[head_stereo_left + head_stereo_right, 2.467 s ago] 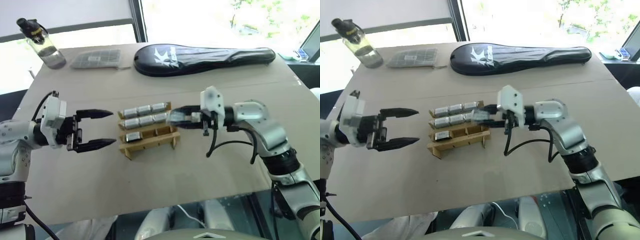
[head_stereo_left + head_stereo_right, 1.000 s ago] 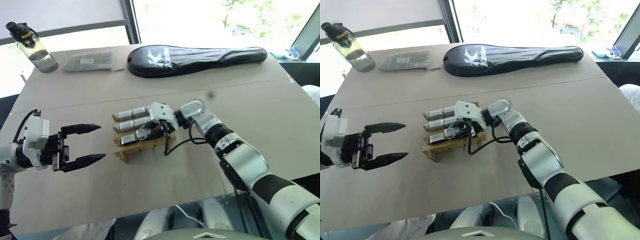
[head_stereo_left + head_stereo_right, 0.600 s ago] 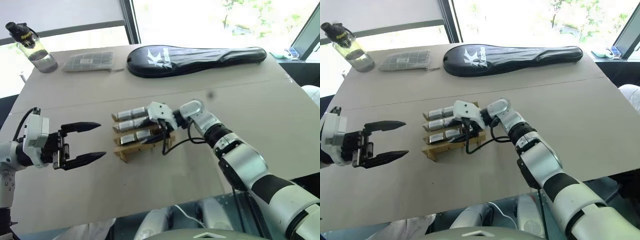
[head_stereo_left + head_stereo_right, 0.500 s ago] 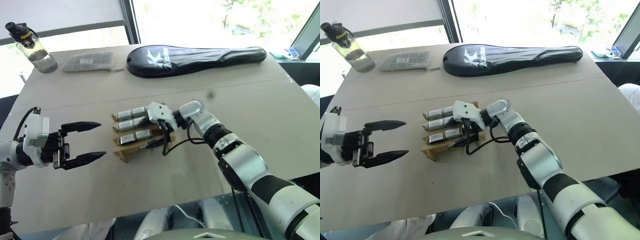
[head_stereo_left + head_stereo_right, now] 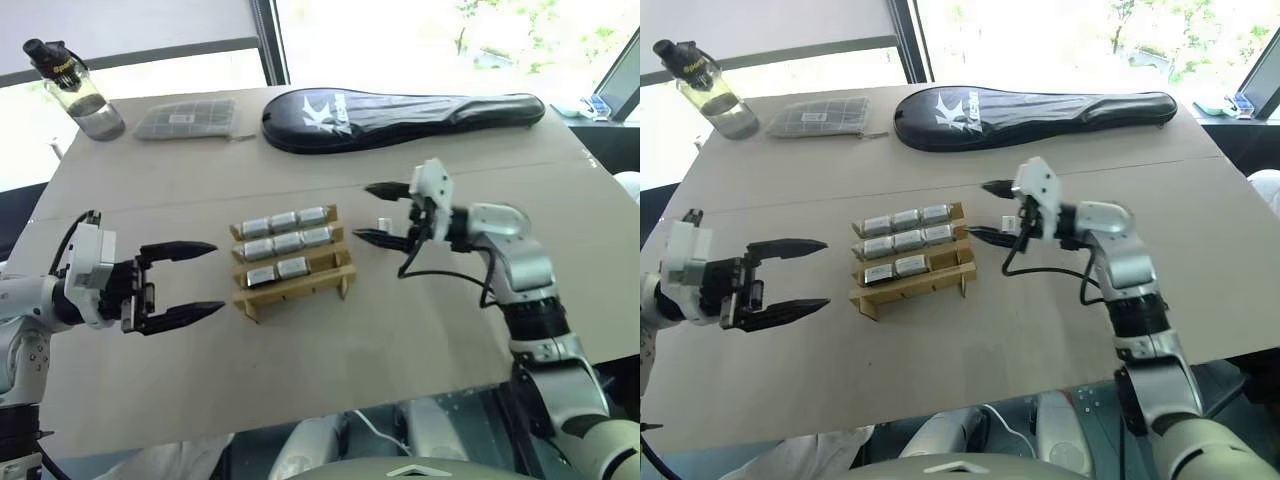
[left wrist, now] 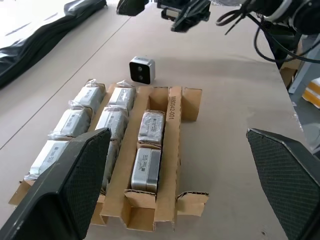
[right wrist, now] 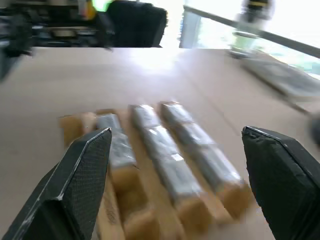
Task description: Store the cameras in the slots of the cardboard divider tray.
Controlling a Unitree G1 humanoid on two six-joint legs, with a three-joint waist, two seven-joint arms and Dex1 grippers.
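Note:
The cardboard divider tray sits mid-table. Silver-grey cameras fill its back and middle rows three apiece, and two more lie in the front row, whose right-hand slot is bare. One loose camera stands on the table just right of the tray, lens face showing. My right gripper is open and holds nothing; it hangs above that loose camera and points left toward the tray. Left of the tray, my left gripper is open, level and holds nothing.
Along the far edge lie a black racket case, a flat grey gridded pad and a water bottle. Bare brown tabletop stretches from the tray to the near edge.
My right gripper opened at the tray's front row, left a second camera lying there, then pulled back right and upward. The left gripper stayed put. The head view shifted a little.

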